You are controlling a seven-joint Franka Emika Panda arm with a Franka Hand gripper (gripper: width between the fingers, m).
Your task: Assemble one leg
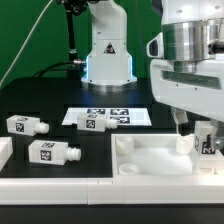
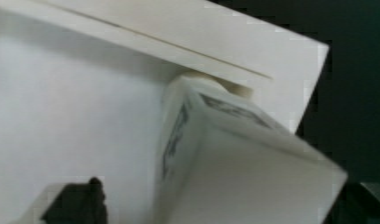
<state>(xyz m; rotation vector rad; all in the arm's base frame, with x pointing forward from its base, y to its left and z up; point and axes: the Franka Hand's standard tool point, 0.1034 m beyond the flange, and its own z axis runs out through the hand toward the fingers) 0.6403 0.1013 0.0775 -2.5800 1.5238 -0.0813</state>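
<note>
My gripper (image 1: 200, 130) hangs over the right corner of the large white tray-like part (image 1: 150, 158). A leg (image 1: 206, 142) stands upright there, tag side facing out, stub end down at the corner socket. In the wrist view the leg (image 2: 240, 140) fills the space between my fingers, blurred, with its round stub (image 2: 213, 80) against the tray (image 2: 80, 110). One dark fingertip (image 2: 77, 200) stands apart from the leg with white tray showing between. The gripper (image 2: 222, 205) looks open around the leg.
Two loose legs (image 1: 27, 125) (image 1: 53, 153) lie on the black table at the exterior view's left. A third leg (image 1: 93, 123) lies at the marker board (image 1: 125, 117). The robot base (image 1: 107, 55) stands behind. A white block (image 1: 4, 152) sits at the left edge.
</note>
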